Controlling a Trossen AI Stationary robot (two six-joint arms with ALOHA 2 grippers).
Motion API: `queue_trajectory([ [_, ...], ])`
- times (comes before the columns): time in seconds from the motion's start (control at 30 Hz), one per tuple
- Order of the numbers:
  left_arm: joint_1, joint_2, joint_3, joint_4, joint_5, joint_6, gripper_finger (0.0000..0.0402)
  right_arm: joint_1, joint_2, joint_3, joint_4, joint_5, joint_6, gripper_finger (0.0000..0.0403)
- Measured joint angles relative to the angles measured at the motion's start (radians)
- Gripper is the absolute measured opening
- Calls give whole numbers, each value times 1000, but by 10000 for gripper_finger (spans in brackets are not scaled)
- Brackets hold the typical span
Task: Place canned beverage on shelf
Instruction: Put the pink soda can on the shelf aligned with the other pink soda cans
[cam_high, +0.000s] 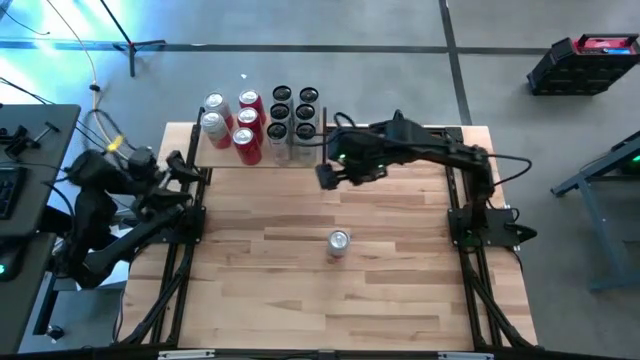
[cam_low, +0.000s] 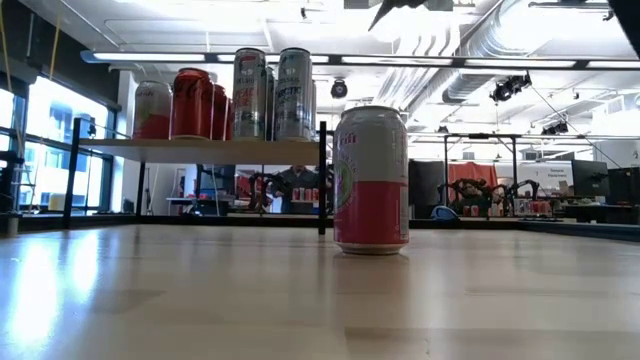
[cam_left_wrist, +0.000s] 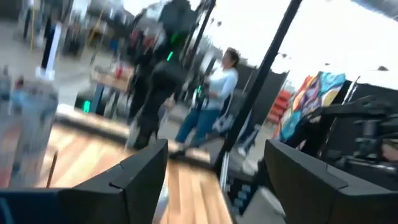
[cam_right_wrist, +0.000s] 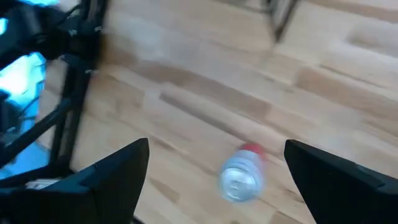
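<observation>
— Two arms; where are they?
— Left gripper (cam_high: 190, 168), fingers apart and empty, sits beside the shelf (cam_high: 262, 153). Right gripper (cam_high: 327, 176), jaws wide, hovers beyond the lone upright can (cam_high: 338, 243) mid-table.

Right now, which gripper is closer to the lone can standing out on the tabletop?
Right. The right gripper hangs above the table, shelf-side of the lone can, jaws open. The left gripper sits far off at the table's left edge by the shelf.
</observation>
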Motion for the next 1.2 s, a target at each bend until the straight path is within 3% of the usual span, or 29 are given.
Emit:
queue_trajectory([
  [0.33,1,50,1,380,-166,-163,260,-1,-147,-48,-87,162,-44,360],
  [0.53,-3,212,1,537,-211,-165,262,9,-183,-48,-94,186,-106,360],
  [0.7,-49,370,1,782,-211,-200,271,70,-200,-48,-105,217,-129,360],
  [0.87,-75,493,1,971,-205,-97,275,141,-204,-48,-105,249,-145,360],
  [1.0,-73,525,1,1026,-280,-123,274,219,-205,-48,-105,278,-151,360],
  [1.2,-86,540,2,1022,-542,-117,273,341,-205,-49,-105,321,-151,360],
])
